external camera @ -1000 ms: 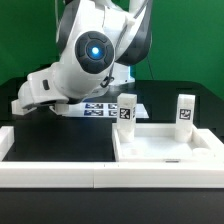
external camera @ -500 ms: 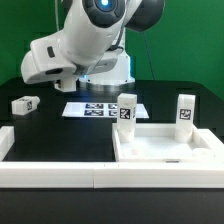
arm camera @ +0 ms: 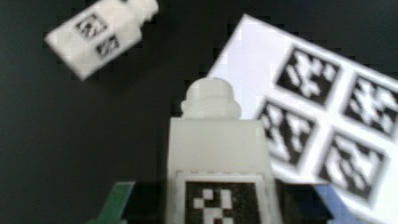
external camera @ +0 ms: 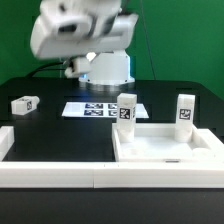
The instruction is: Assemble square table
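Note:
The white square table top (external camera: pixel 165 150) lies at the exterior view's lower right, with two tagged legs standing upright at its far corners, one at the left (external camera: pixel 127 108) and one at the right (external camera: pixel 184 110). A third leg (external camera: pixel 24 103) lies on the black table at the left; it also shows in the wrist view (arm camera: pixel 102 38). In the wrist view my gripper (arm camera: pixel 222 205) is shut on a fourth leg (arm camera: pixel 214 140), its threaded tip pointing away from the camera, held high above the table. In the exterior view the raised arm (external camera: pixel 65 30) hides the gripper.
The marker board (external camera: pixel 100 108) lies on the table behind the table top and shows in the wrist view (arm camera: pixel 329 110). Long white border rails (external camera: pixel 55 170) run along the front and left. The robot base (external camera: pixel 105 68) stands at the back.
The arm has risen from low over the table at the exterior view's left to high up. The lying leg at the left, hidden before, is now uncovered.

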### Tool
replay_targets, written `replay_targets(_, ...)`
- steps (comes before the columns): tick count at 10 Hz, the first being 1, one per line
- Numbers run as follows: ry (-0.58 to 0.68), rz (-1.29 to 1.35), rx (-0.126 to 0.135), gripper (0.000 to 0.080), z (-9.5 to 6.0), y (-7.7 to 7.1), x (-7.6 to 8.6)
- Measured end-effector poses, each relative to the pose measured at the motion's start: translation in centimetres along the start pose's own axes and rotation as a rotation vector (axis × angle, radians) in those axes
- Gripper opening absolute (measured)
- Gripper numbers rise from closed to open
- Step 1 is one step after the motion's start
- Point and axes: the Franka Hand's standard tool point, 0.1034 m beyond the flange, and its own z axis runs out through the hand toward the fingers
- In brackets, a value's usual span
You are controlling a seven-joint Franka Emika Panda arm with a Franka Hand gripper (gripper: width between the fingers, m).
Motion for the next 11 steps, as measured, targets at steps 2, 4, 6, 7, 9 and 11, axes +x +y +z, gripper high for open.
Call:
replay_targets(2, 0.151, -0.003, -0.027, 0.0285, -1.1, 0.5, 0.7)
replay_targets(4, 0.278, 0.0, -0.023, 0.0285, -1.1, 0.6, 0.6)
replay_targets(6, 0.397, 0.083, 0.023, 0.0285, -2.5, -1.2, 2.1)
replay_targets(7, 0.454, 0.11, 0.036, 0.0285, -5.3, -2.9, 4.1)
replay_targets(9, 0.547, 0.16, 0.047, 0.0285, -9.7, -4.3, 8.4)
replay_targets(11, 0.617, 0.173, 0.04, 0.0285, -11.3, -3.8, 10.0)
